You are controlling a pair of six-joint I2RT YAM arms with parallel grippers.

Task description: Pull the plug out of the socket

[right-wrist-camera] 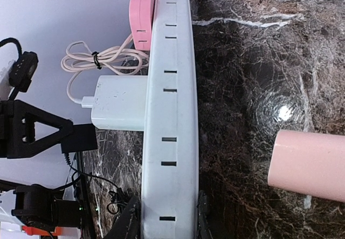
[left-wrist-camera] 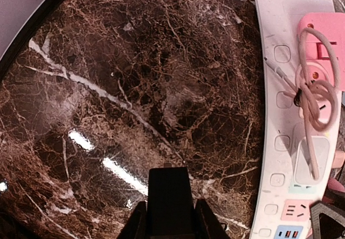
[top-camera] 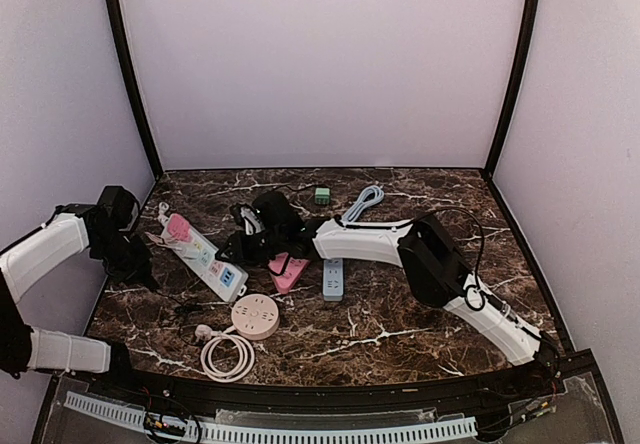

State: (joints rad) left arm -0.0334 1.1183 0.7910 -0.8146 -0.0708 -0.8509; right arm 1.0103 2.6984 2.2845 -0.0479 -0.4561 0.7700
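A long white power strip [top-camera: 205, 262] lies slantwise at the table's left. It also shows in the left wrist view [left-wrist-camera: 280, 142] and the right wrist view [right-wrist-camera: 170, 115]. A white charger [right-wrist-camera: 118, 103] with a pinkish tied cable and a pink plug [right-wrist-camera: 143, 13] sit in its sockets. My right gripper [right-wrist-camera: 166, 215] is shut on the strip's near end, one finger on its top face and one on its underside. My left gripper [left-wrist-camera: 172, 217] is shut on a black plug [left-wrist-camera: 168, 193], held over bare table left of the strip and apart from it. In the top view the left gripper [top-camera: 135, 259] is left of the strip and the right gripper [top-camera: 243, 247] is at its right end.
A round pink socket [top-camera: 255, 316] with a coiled white cable [top-camera: 228, 354] lies near the front. A pink strip [top-camera: 288, 271] and a grey-blue strip [top-camera: 333, 278] lie mid-table. A small green block [top-camera: 321, 195] and a pale cable [top-camera: 363, 202] lie at the back.
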